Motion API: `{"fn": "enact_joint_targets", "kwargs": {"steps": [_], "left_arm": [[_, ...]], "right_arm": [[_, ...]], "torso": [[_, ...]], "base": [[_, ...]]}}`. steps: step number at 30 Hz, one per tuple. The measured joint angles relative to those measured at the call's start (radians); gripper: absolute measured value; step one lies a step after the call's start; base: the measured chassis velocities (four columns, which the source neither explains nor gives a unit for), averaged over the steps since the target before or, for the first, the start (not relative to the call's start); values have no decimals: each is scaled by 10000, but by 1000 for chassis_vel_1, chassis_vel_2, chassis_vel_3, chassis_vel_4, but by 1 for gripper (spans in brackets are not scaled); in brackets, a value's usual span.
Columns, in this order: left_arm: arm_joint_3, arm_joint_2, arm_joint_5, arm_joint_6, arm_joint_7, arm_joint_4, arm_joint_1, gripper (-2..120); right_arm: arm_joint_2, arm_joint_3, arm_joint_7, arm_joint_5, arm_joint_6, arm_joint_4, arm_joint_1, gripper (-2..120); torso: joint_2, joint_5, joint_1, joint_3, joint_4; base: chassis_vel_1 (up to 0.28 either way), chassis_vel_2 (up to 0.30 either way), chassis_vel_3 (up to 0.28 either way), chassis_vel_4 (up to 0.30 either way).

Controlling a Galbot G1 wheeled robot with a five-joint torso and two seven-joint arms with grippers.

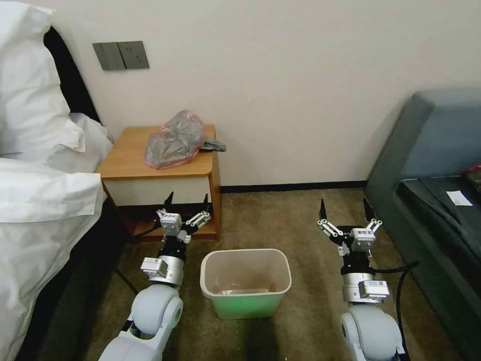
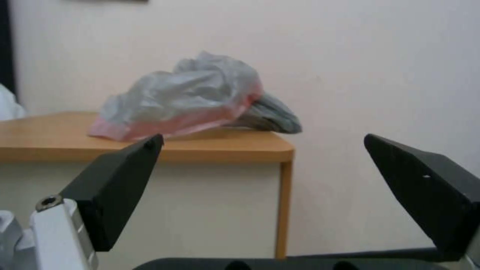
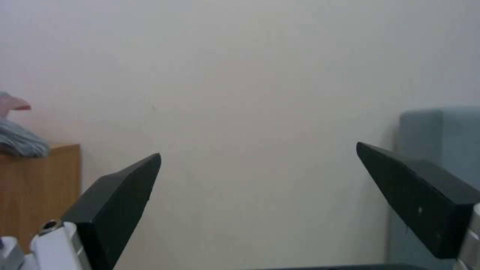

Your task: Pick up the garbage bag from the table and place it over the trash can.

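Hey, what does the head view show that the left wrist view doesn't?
Head view alone: the trash can on the carpet between both arms, the right claw open, most of the white bedding, a grey sofa and most of the wall switches. Left wrist view alone: the bag's pinkish-red edge seen side-on. Both: the garbage bag crumpled on the table, and the open left claw below the tabletop.

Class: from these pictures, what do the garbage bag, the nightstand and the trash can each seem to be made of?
Garbage bag: thin plastic film, crinkled, translucent grey. Nightstand: apparently wood or wood-look board, smooth orange-brown top. Trash can: likely moulded plastic, smooth cream rim, green base.
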Motion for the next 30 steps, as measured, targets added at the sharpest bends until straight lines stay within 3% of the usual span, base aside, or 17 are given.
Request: {"fn": "enact_joint_targets", "kwargs": {"steps": [4, 10, 16, 17, 20, 24, 27, 30], "left_arm": [[-388, -86, 380, -118, -154, -51, 70, 100], [-1145, -388, 794, -349, -400, -122, 343, 100], [-1500, -765, 1115, -437, -495, -153, 581, 100], [-1500, -765, 1115, -437, -495, -153, 581, 100], [-1596, -892, 1307, -521, -584, -57, 734, 99], [-1607, -1068, 1450, -618, -680, 106, 744, 99], [-1504, -1354, 1756, -627, -874, 364, 720, 99], [-1435, -1492, 1896, -648, -996, 493, 706, 99]], "right_arm": [[-292, -111, -86, -63, 226, -327, 415, 100], [-1484, -666, 281, -916, -39, -1037, 1585, 100], [-3385, -2654, 566, -955, 57, -2845, 3986, 100], [-3385, -2654, 566, -955, 57, -2845, 3986, 100], [-4023, -3954, 650, -1427, -24, -4022, 5603, 100], [-4083, -4914, 612, -1870, -22, -5030, 7016, 100], [-3728, -6230, 513, -2318, -141, -6334, 8661, 100], [-3463, -6692, 166, -2811, -255, -7014, 9383, 100]], "torso": [[-1, 1, 0, 0, -2], [-1, -1, 0, 0, 1], [0, 2, 0, 1, -1], [0, 2, 0, 1, -1], [0, 0, 0, 1, -1], [-1, 4, 1, 2, -3], [-1, 3, 1, 3, 5], [-1, -2, 0, 2, 3]], "base": [[0, 0, 0, 0], [0, 0, 0, 0], [0, 0, 0, 0], [0, 0, 0, 0], [0, 0, 0, 0], [0, 0, 0, 0], [0, 0, 0, 0], [0, 0, 0, 0]]}}
